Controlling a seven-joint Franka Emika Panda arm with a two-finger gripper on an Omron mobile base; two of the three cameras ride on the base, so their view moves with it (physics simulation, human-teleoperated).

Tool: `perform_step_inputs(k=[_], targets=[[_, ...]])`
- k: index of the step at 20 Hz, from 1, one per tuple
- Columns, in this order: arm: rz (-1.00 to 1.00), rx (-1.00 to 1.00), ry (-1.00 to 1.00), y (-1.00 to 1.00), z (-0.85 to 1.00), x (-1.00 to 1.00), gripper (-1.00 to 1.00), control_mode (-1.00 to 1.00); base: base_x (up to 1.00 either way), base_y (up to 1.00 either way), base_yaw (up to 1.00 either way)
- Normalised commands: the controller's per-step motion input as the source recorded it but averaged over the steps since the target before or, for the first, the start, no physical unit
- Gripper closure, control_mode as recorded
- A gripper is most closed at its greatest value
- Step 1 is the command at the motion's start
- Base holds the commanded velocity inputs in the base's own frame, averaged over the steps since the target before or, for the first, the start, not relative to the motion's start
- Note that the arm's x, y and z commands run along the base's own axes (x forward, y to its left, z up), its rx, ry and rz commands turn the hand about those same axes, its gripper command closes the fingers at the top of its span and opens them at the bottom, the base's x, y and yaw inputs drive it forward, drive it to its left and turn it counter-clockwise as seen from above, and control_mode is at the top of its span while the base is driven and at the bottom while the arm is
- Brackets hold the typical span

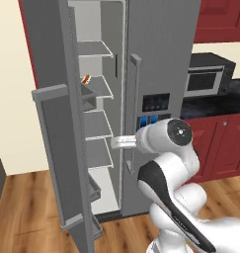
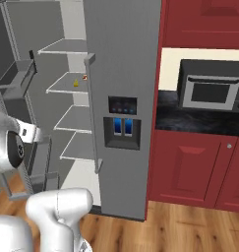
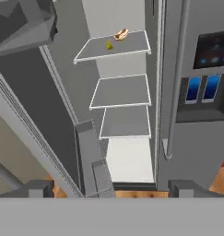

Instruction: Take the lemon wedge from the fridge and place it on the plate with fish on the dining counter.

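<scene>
— Claw (image 3: 111, 186)?
— Jaws spread wide, empty, facing the fridge (image 3: 187, 92) with its left door swung open.
— Lemon wedge (image 3: 109, 45)?
— Well beyond the claw, on an upper shelf (image 3: 114, 48), just beside a hot dog (image 3: 121, 33).

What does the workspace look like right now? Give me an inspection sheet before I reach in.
Surface: fridge shelves, grey and flat; left door swung open, right door shut.
Job's things: lemon wedge sits on the second shelf from the top, near its front edge. Plate and dining counter: nothing seen.
Clutter: a hot dog lies behind the lemon wedge on the same shelf, close to it; contact cannot be told.
End effector: open and empty, outside the fridge, well short of the shelf.
Cables: nothing seen.
Surroundings: microwave on a black counter over red cabinets; wooden floor.
</scene>
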Motion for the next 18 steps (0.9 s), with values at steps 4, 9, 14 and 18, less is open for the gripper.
perform_step_inputs(k=[4, 9, 14, 18], targets=[[0.27, 0.19, 0.35, -0.23, 0.22, 0.84, -1.00, -1.00, 0.00, 0.00, 0.00], [0.20, 0.18, 0.06, 0.06, 0.15, 0.40, -1.00, -1.00, 0.00, 0.00, 0.00], [0.14, 0.16, 0.01, 0.00, 0.34, 0.54, -1.00, -1.00, 0.00, 0.00, 0.00], [0.09, 0.09, 0.00, 0.14, 0.30, 0.59, -1.00, -1.00, 0.00, 0.00, 0.00]])
